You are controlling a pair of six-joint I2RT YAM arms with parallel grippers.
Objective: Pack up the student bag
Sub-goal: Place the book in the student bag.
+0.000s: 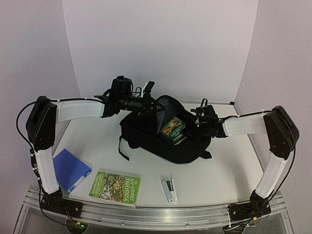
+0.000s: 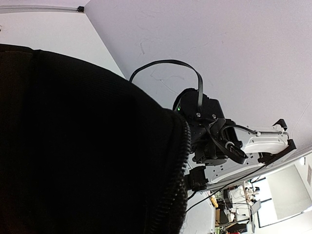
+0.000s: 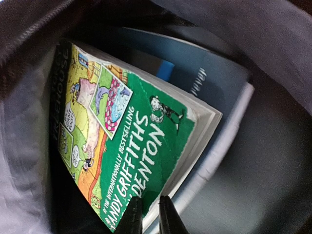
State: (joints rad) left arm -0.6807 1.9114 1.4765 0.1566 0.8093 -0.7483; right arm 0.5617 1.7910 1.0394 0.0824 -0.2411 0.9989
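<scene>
Smack against the right wrist camera is a green paperback (image 3: 141, 161), cartoon cover facing the lens, standing tilted inside the student bag (image 1: 146, 139). At the book's lower edge sits the right gripper (image 3: 149, 215). Its fingers are nearly pressed together with just a thin slit between them, and honestly they don't look like they're pinching anything. Behind the paperback there's a blue book (image 3: 209, 83) with white lettering, also in the bag, leaning against the grey lining.

From the top camera the bag is in the middle of the table (image 1: 229, 168), a bit toward the far edge. Its mouth is open and facing up, with the paperback poking out of it. Up at the far-left rim of the mouth is the left gripper (image 1: 157, 108), claw pressed together on the fabric and holding that rim up. Its own wrist camera is mostly filled with black fabric and a zipper line, so the fingers themselves are hidden there.

Along the near edge, a second green book (image 1: 115, 187) with "Treehouse" on the cover lies flat, left of the middle. A pale stapler (image 1: 169, 189) is to its right, not touching it. A blue folder (image 1: 70, 169) lies toward the near left corner, right beside the left arm.
</scene>
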